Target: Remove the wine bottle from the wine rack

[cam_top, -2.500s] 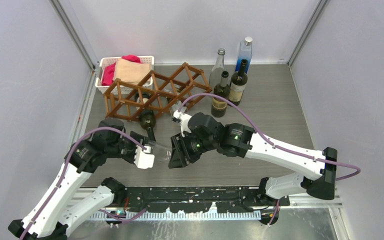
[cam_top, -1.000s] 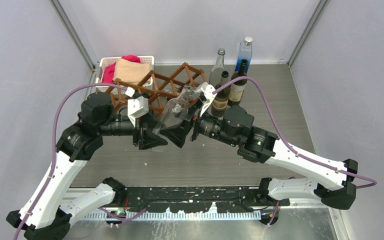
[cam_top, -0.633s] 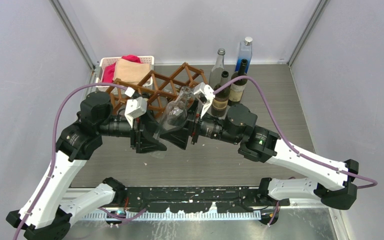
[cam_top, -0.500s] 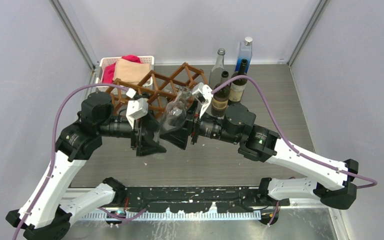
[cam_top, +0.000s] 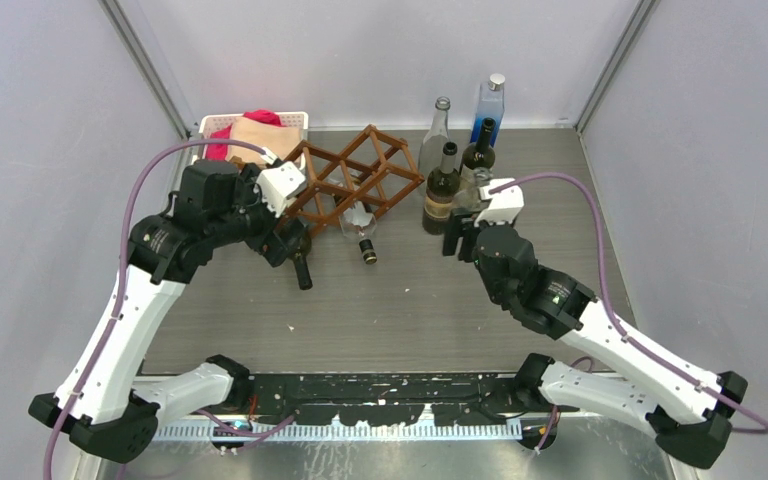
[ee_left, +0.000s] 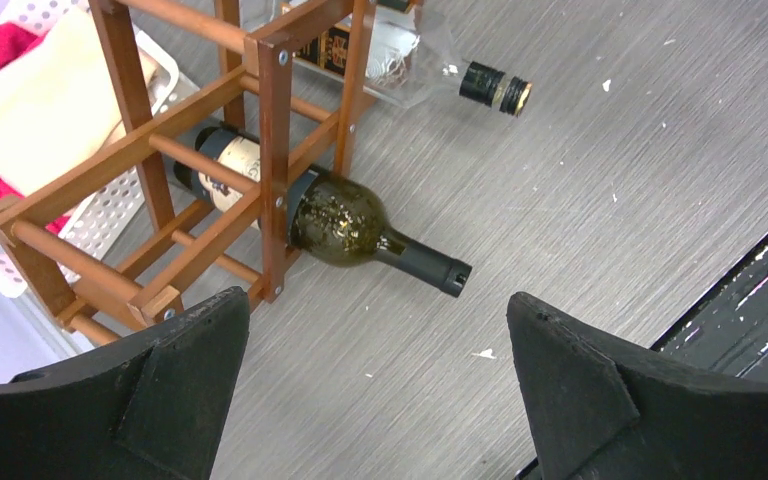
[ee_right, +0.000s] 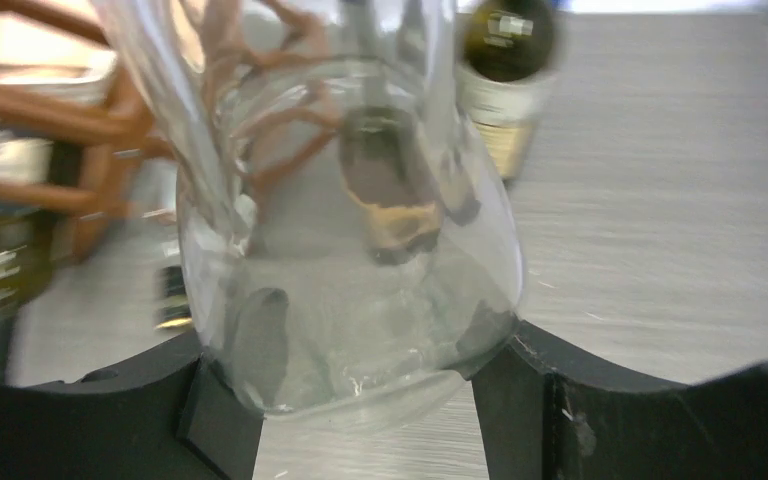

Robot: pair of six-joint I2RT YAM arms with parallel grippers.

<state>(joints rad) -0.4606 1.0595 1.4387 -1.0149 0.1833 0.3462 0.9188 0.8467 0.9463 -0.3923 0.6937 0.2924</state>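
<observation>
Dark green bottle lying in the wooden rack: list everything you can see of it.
The dark green bottle looks like glass, with a black capsule over its neck and a pale label with a dark band on the body. It lies on its side through a bottom cell of the wooden wine rack, resting on the bars, with its shoulder and neck sticking out. Whether the neck touches the table is unclear. The open left gripper hangs above it, not touching.

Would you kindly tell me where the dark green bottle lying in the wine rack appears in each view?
Top external: dark green bottle left of centre.
Left wrist: bottle at centre, neck pointing right.
Right wrist: probably the blurred dark shape at the left edge, beside the clear bottle.
Shared landmark: wine rack.
</observation>
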